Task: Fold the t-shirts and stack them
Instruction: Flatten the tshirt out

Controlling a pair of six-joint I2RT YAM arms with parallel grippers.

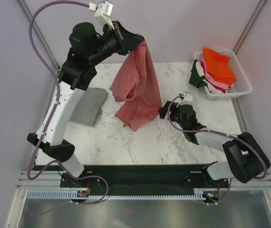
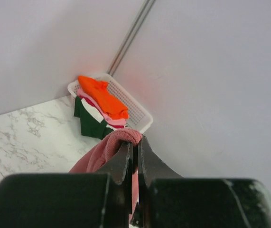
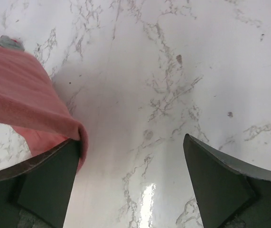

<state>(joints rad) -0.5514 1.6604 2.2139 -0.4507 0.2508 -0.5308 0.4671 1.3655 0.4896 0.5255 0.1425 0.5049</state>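
Note:
My left gripper [image 1: 136,39] is raised high at the back and is shut on the salmon-pink t-shirt [image 1: 137,88], which hangs down with its lower end bunched on the marble table [image 1: 140,147]. In the left wrist view the pink cloth [image 2: 111,147] is pinched between the closed fingers. My right gripper [image 1: 164,109] is open, low over the table at the shirt's right edge; its left fingertip [image 3: 54,175] touches the pink cloth [image 3: 26,99]. A folded grey t-shirt [image 1: 90,106] lies at the left.
A white slatted basket [image 1: 239,83] at the back right holds orange [image 1: 218,64], pink, white and dark green [image 1: 198,76] t-shirts; it also shows in the left wrist view [image 2: 135,109]. Grey walls close in the table on three sides.

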